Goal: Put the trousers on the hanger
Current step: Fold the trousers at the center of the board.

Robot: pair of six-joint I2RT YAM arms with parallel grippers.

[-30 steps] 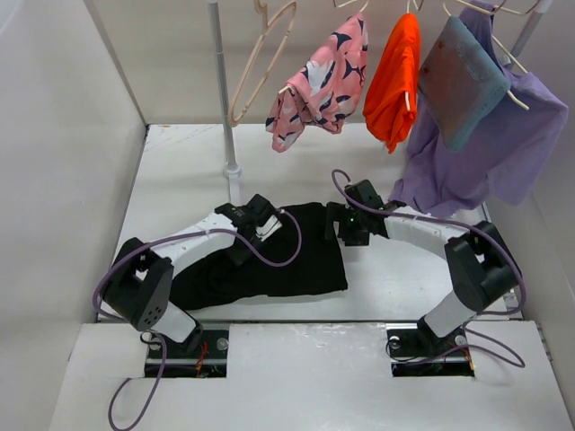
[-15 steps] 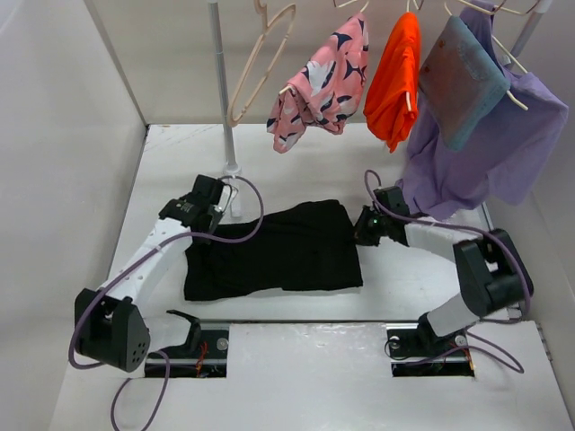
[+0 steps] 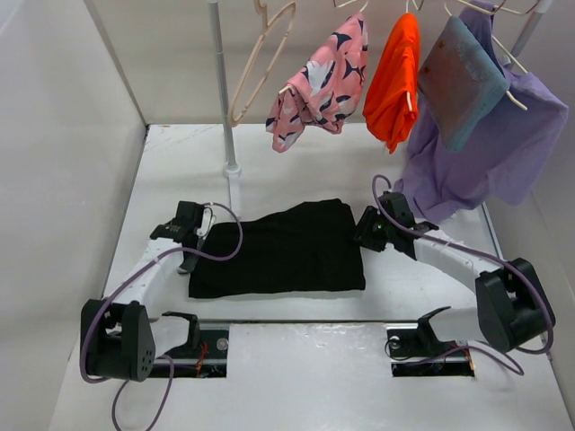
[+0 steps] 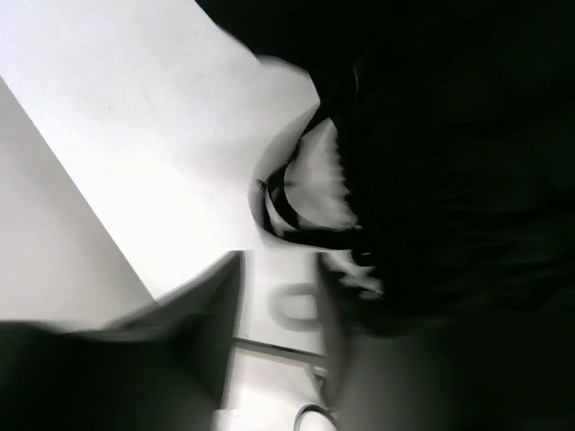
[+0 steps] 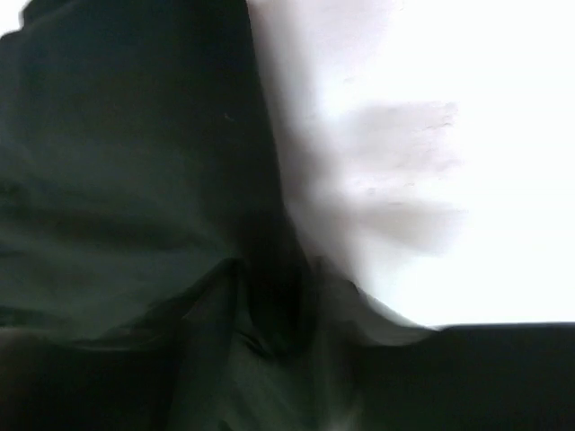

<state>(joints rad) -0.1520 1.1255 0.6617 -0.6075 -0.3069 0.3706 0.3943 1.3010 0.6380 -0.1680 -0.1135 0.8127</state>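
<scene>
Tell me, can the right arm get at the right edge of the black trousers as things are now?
Probably yes. The right hand sits just at the right edge of the trousers, which lie flat on the table. Nothing stands between them, and the purple garment hangs farther back.

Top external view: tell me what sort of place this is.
Probably a robotics lab cell staged for laundry: left arm and right arm bolted to a white walled table, black trousers on it, and hung clothes on a pole stand.
</scene>
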